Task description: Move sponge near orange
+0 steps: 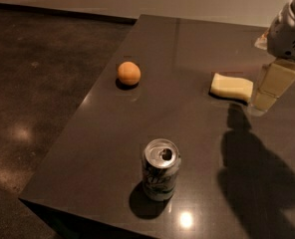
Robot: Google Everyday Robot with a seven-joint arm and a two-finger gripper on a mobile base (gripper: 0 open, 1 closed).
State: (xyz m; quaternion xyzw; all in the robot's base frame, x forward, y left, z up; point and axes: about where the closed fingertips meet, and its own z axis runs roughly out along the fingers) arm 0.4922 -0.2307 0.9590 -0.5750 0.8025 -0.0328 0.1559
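The dark worktop (87, 153) is carrying three things. At left, the orange (129, 73) is sitting near the worktop's left edge. Toward the front, an opened silver can (161, 169) is standing upright. At right, the sponge (231, 86) is lying flat, well apart from the orange. Just beside its right end, the claw (265, 99) is hanging open above the table.

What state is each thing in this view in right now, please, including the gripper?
sponge: lying flat on the table, not lifted, well apart from the orange.
orange: whole, resting on the table, untouched.
soda can: upright, top opened, near the table's front edge.
gripper: open, above the table at the sponge's right end; contact cannot be told.
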